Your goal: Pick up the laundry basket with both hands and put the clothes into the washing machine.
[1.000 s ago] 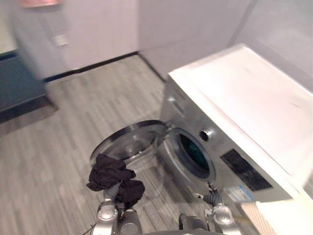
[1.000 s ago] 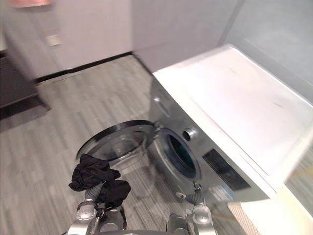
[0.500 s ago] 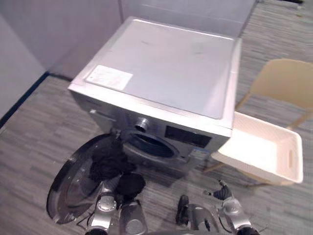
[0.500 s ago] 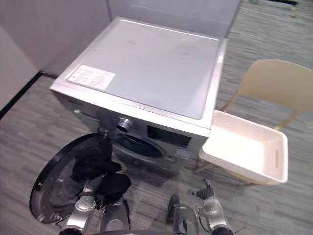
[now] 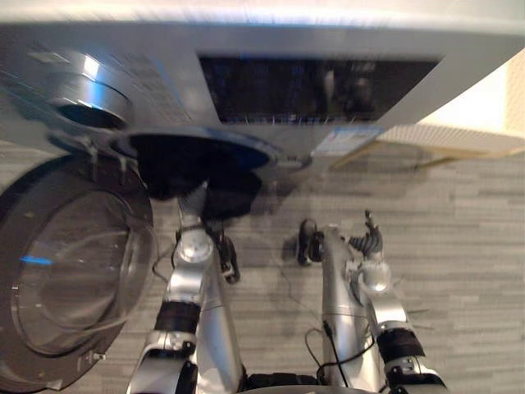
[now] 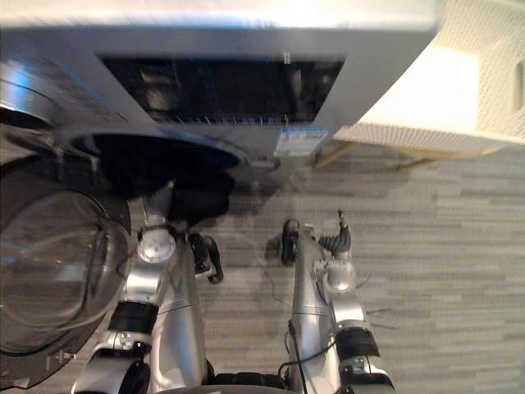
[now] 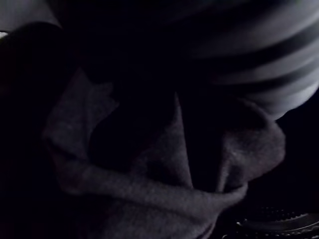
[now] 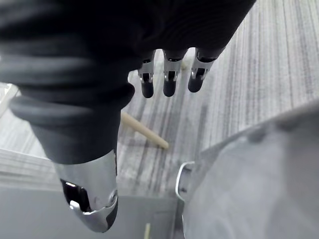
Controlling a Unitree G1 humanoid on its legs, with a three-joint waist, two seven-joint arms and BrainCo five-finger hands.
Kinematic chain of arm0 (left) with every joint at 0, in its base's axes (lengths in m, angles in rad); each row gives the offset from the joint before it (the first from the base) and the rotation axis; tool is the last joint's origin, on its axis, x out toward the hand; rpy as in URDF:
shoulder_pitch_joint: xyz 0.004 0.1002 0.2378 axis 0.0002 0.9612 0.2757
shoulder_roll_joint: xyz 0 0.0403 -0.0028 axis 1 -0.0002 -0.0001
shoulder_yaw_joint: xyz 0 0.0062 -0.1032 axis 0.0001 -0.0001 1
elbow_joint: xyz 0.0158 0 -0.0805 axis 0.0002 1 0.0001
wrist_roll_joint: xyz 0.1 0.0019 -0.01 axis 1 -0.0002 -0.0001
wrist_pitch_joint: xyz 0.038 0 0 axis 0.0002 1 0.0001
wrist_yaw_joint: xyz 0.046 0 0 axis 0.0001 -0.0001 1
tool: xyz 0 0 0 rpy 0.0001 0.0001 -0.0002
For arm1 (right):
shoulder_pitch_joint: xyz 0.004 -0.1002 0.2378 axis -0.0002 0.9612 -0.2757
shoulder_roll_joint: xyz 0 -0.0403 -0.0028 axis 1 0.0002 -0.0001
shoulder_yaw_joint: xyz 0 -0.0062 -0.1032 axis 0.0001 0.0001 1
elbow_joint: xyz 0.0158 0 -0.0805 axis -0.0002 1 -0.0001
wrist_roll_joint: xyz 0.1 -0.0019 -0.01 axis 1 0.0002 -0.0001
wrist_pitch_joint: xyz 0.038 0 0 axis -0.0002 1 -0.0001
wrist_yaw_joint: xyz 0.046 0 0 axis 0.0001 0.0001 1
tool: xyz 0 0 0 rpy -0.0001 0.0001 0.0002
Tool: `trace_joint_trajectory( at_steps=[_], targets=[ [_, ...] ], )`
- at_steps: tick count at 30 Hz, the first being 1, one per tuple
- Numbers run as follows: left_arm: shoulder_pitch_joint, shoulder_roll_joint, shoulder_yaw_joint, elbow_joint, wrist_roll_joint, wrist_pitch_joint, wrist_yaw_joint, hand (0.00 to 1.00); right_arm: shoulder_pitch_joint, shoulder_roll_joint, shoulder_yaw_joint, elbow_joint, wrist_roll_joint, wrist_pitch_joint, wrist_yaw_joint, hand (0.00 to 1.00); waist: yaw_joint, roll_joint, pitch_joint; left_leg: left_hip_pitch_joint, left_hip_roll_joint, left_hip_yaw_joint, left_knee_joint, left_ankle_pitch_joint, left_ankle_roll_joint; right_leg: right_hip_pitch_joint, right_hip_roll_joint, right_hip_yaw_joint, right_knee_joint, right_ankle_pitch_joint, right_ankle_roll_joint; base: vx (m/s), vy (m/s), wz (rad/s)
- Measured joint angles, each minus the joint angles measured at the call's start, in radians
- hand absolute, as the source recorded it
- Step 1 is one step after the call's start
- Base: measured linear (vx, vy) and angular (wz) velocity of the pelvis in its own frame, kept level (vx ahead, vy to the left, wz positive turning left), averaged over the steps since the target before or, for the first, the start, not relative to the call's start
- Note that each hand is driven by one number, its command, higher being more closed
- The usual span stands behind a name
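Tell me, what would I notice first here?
Dark clothes bunched at the round opening of the washing machine, with the left hand buried in them. The big glass door stands open on the left, and a pale laundry basket sits at the right of the machine.

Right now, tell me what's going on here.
The robot leans in at the silver front-loading washing machine, whose round glass door is swung open. Its left hand is buried in a bundle of dark clothes at the mouth of the drum. Its right hand hangs open and empty above the grey plank floor. The cream perforated laundry basket sits beside the machine, on the robot's right.
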Motion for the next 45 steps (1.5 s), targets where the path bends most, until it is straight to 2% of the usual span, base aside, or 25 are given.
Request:
trace_joint_trajectory(
  at_steps=[1,2,5,7,11,12,14,16,19,25,27,29,31,36,38,40,41,43,45],
  targets=[
    [-0.02,0.018,0.001,-0.013,0.01,0.005,0.012,1.0,0.0,0.002,0.0,-0.017,0.007,-0.004,-0.005,0.0,-0.007,-0.003,0.002,-0.024,0.0,-0.003,0.016,0.0,0.0,-0.024,-0.002,0.001,0.017,0.0,0.0,-0.1,-0.037,0.0],
    [-0.086,0.076,0.003,-0.036,0.045,0.023,0.045,1.0,0.001,0.009,-0.012,-0.068,0.018,-0.026,-0.01,0.0,-0.01,-0.006,0.007,-0.083,0.007,-0.014,0.065,-0.009,-0.009,-0.086,-0.003,0.005,0.063,-0.001,0.0,-0.1,-0.034,-0.1],
    [-0.2,0.175,0.005,-0.05,0.119,0.061,0.096,1.0,0.001,0.012,-0.02,-0.127,0.039,-0.061,-0.013,0.0,-0.016,-0.01,0.01,-0.156,0.016,-0.032,0.13,-0.015,-0.009,-0.161,0.007,0.007,0.125,-0.006,0.0,-0.07,-0.029,-0.08],
    [-0.321,0.302,0.003,-0.056,0.238,0.112,0.138,1.0,0.002,0.012,-0.02,-0.166,0.045,-0.102,-0.013,0.0,-0.039,-0.023,0.016,-0.209,0.018,-0.047,0.172,-0.019,-0.014,-0.21,0.008,0.003,0.168,-0.011,-0.003,-0.05,-0.032,0.01],
    [-0.455,0.411,-0.027,-0.054,0.349,0.152,0.159,1.0,0.009,0.003,-0.026,-0.189,0.055,-0.136,-0.009,0.0,-0.053,-0.028,0.018,-0.242,0.02,-0.053,0.18,-0.022,-0.021,-0.245,0.01,0.001,0.173,-0.006,-0.004,-0.01,-0.001,-0.01],
    [-0.51,0.444,-0.046,-0.044,0.378,0.155,0.166,0.0,0.009,-0.006,-0.026,-0.187,0.056,-0.153,-0.008,0.0,-0.053,-0.032,0.02,-0.249,0.022,-0.052,0.182,-0.021,-0.021,-0.253,0.012,0.001,0.173,-0.004,-0.003,0.0,0.009,-0.07],
    [-0.609,0.48,-0.072,0.003,0.414,0.158,0.17,0.0,0.009,-0.012,-0.04,-0.177,0.061,-0.176,-0.003,0.0,-0.055,-0.032,0.02,-0.27,0.027,-0.052,0.188,-0.021,-0.021,-0.269,0.015,0.001,0.173,0.0,0.0,0.01,0.017,-0.08],
    [-0.745,0.499,-0.102,0.11,0.431,0.16,0.168,0.0,0.014,-0.036,-0.036,-0.086,0.061,-0.18,0.0,0.0,-0.06,-0.035,0.022,-0.297,0.03,-0.055,0.203,-0.019,-0.015,-0.293,0.018,-0.003,0.182,0.002,0.001,0.03,0.032,-0.07],
    [-0.85,0.51,-0.111,0.217,0.43,0.165,0.152,0.0,0.029,-0.033,-0.032,0.008,0.074,-0.151,0.003,0.0,-0.067,-0.039,0.032,-0.332,0.031,-0.056,0.222,-0.023,-0.01,-0.332,0.019,0.002,0.197,0.002,0.002,0.04,0.022,-0.06],
    [-0.881,0.494,-0.118,0.347,0.423,0.164,0.073,0.0,0.044,-0.038,-0.002,0.005,0.077,-0.151,0.022,0.0,-0.079,-0.038,0.034,-0.359,0.031,-0.077,0.251,-0.031,-0.01,-0.349,0.013,-0.006,0.223,-0.004,0.003,0.02,0.025,0.01],
    [-0.874,0.487,-0.116,0.35,0.393,0.149,0.004,0.0,0.05,-0.04,-0.009,0.002,0.084,-0.148,0.023,0.0,-0.072,-0.038,0.034,-0.358,0.029,-0.082,0.251,-0.031,-0.01,-0.343,0.008,-0.011,0.226,-0.006,0.0,0.01,0.009,0.08],
    [-0.867,0.473,-0.111,0.342,0.385,0.135,-0.034,0.0,0.062,-0.039,-0.02,-0.019,0.084,-0.14,0.028,0.0,-0.065,-0.038,0.034,-0.356,0.026,-0.085,0.251,-0.031,-0.01,-0.339,0.005,-0.013,0.229,-0.007,-0.001,0.01,0.004,0.08],
    [-0.772,0.436,-0.095,0.256,0.341,0.114,-0.055,0.0,0.073,-0.039,-0.031,-0.037,0.084,-0.125,0.04,0.0,-0.069,-0.036,0.033,-0.335,0.013,-0.098,0.251,-0.03,-0.01,-0.309,-0.012,-0.025,0.236,-0.021,-0.008,0.02,0.006,0.19],
    [-0.466,0.328,-0.062,0.035,0.312,0.098,-0.05,0.0,0.114,-0.04,-0.055,-0.072,0.081,-0.094,0.04,0.0,-0.058,-0.035,0.029,-0.219,-0.023,-0.109,0.197,-0.024,-0.023,-0.183,-0.048,-0.044,0.225,-0.065,-0.018,0.04,-0.02,0.31],
    [-0.324,0.272,-0.03,-0.039,0.303,0.094,-0.044,0.0,0.118,-0.042,-0.057,-0.075,0.069,-0.083,0.041,0.0,-0.04,-0.034,0.023,-0.144,-0.024,-0.11,0.146,-0.019,-0.032,-0.105,-0.048,-0.06,0.186,-0.072,-0.026,0.07,-0.054,0.2],
    [-0.141,0.182,-0.014,-0.11,0.266,0.079,-0.032,0.0,0.134,-0.034,-0.055,-0.075,0.047,-0.064,0.044,0.0,-0.01,-0.032,0.007,-0.024,-0.035,-0.111,0.04,-0.002,-0.059,0.019,-0.055,-0.088,0.105,-0.079,-0.038,0.06,-0.064,0.27],
    [-0.095,0.154,-0.012,-0.117,0.255,0.075,-0.032,0.0,0.144,-0.023,-0.052,-0.074,0.04,-0.058,0.046,0.0,-0.006,-0.031,-0.011,-0.002,-0.041,-0.111,0.01,0.008,-0.065,0.044,-0.058,-0.097,0.083,-0.08,-0.04,0.1,-0.115,0.42],
    [0.1,0.053,-0.006,-0.12,0.194,0.056,-0.036,0.0,0.182,0.022,-0.031,-0.064,0.029,-0.037,0.059,0.0,0.007,-0.028,-0.105,0.084,-0.057,-0.11,-0.125,0.05,-0.079,0.14,-0.073,-0.134,-0.015,-0.084,-0.048,0.13,-0.126,0.51],
    [0.229,-0.004,-0.005,-0.119,0.149,0.042,-0.038,0.0,0.19,0.023,-0.029,-0.049,0.01,-0.024,0.069,0.0,0.025,-0.02,-0.131,0.192,-0.063,-0.107,-0.228,0.08,-0.087,0.256,-0.08,-0.165,-0.097,-0.085,-0.05,0.15,-0.1,0.47]
  ],
)
